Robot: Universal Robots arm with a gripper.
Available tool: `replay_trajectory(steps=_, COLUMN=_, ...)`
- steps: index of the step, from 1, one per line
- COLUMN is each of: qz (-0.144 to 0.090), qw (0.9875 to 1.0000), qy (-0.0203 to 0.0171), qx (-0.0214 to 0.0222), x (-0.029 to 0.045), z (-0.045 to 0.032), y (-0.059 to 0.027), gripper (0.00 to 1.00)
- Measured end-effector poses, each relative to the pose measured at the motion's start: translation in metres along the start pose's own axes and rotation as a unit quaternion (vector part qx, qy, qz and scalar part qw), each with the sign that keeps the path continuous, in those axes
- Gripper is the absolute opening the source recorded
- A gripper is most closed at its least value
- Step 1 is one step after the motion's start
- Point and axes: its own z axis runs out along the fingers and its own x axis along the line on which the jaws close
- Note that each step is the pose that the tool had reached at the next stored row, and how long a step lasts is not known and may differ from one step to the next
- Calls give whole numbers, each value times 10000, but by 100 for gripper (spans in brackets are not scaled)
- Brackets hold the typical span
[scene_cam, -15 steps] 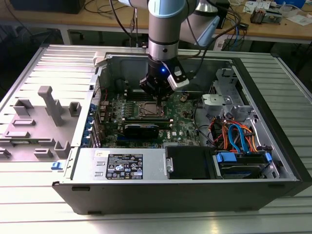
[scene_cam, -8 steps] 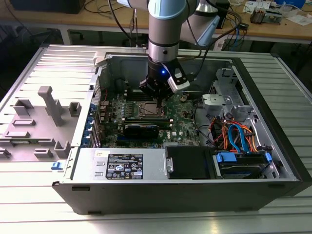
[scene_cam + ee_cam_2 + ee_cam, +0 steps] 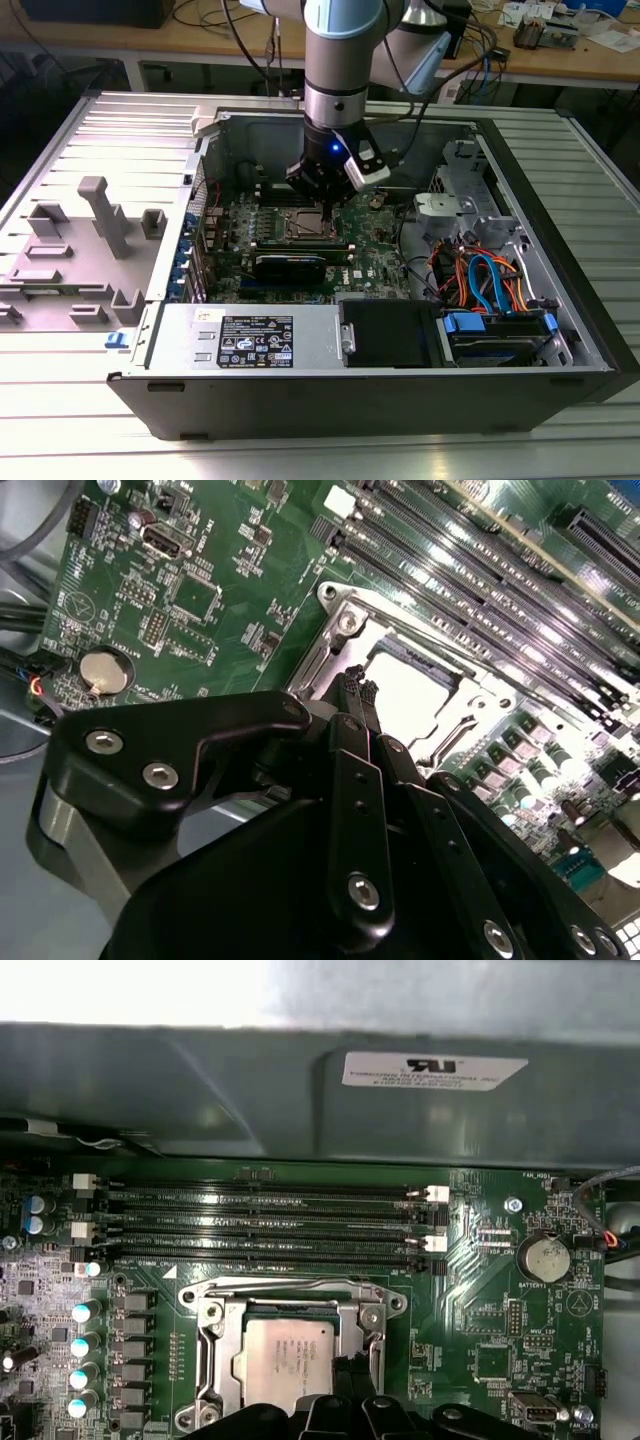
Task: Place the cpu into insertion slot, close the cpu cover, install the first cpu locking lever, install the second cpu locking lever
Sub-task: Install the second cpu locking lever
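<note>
In the exterior view my black 2-fingered gripper hangs inside the open grey computer case, low over the green motherboard. In both wrist views the dull silver square cpu lies in its socket under the closed thin silver metal cpu cover. My jaws are pressed together, their tips at the cover's edge beside the chip.
</note>
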Motion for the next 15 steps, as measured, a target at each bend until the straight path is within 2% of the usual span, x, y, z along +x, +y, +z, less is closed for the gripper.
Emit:
replay_trajectory(steps=4, qz=0, qw=10000, qy=0, qx=0, x=2, z=1, y=-49, gripper=11)
replay_trajectory(steps=7, qz=1, qw=10000, qy=1, qx=1, x=2, z=-7, y=-54, gripper=11)
replay_trajectory(steps=13, qz=0, qw=10000, qy=0, qx=0, x=0, z=-102, y=-55, gripper=11)
replay_trajectory(steps=15, qz=0, qw=10000, qy=-1, qx=-1, x=0, z=-109, y=-59, gripper=11)
